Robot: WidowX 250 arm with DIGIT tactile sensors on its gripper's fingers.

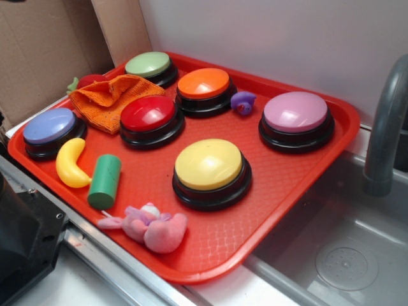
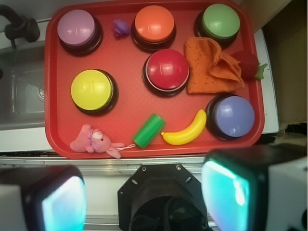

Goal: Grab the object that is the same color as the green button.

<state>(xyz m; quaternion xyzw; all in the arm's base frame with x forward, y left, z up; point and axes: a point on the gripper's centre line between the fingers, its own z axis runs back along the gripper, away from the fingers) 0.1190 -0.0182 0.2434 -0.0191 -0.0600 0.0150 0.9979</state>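
The green cylinder [image 1: 105, 181] lies on its side near the front edge of the red tray [image 1: 280, 185], just beside the yellow banana toy [image 1: 71, 163] — in the wrist view the cylinder [image 2: 148, 130] sits at about 9 o'clock from the banana [image 2: 185, 130], the two close but whether they touch I cannot tell. The green button [image 1: 150, 65] stands at the far corner of the tray, well apart from the cylinder; in the wrist view it [image 2: 220, 21] is at roughly 1 o'clock from it. An orange cloth [image 2: 211, 65] lies crumpled beside the green button, partly against a red strawberry toy [image 2: 248, 63]. The red button [image 2: 167, 70] sits near the tray's middle, at about 12 o'clock from the cylinder, with the orange button [image 2: 154, 24] beyond it. The yellow button [image 2: 92, 90] is at about 10 o'clock, the pink button [image 2: 77, 28] farther off in the same direction, and the lilac-blue button [image 2: 233, 115] just past the banana at 3 o'clock. A pink plush bunny [image 2: 94, 141] lies at 9 o'clock from the cylinder, and a small purple toy [image 2: 120, 28] rests between the pink and orange buttons. The tool [image 2: 144, 197] hangs over the counter [image 1: 89, 280] outside the tray's front edge — its two fingers [image 2: 231, 192] spread wide apart, grasping nothing.
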